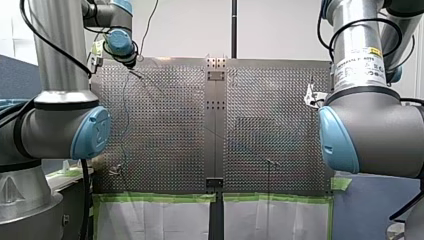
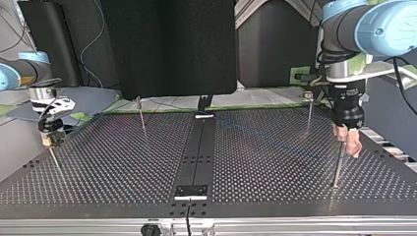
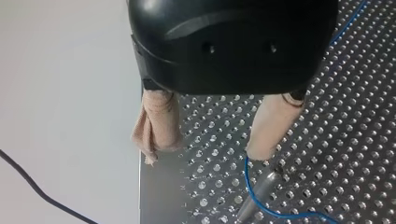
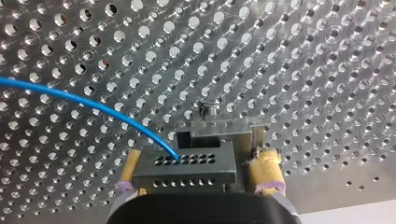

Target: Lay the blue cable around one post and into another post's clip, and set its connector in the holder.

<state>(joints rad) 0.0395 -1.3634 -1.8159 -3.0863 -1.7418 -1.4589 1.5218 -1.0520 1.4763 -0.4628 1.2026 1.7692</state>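
Progress looks late: at front view's left, my left gripper's point(image 3: 203, 151) jaws stand apart and empty above a post point(image 3: 259, 196) the blue cable point(image 4: 93, 105) curves past, clip seating unconfirmed; at right, my right gripper's point(image 4: 196, 163) jaws clamp the connector point(image 4: 184, 171) right at the holder point(image 4: 217, 133), not yet released.

White wall point(image 1: 190, 30), black panel point(image 2: 167, 44), green tape point(image 1: 155, 197) beyond

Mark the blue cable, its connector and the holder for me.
blue cable point(image 4: 93, 106), right wrist view, middle of its curve.
connector point(image 4: 187, 169), right wrist view, its holed face.
holder point(image 4: 219, 130), right wrist view, metal top edge.
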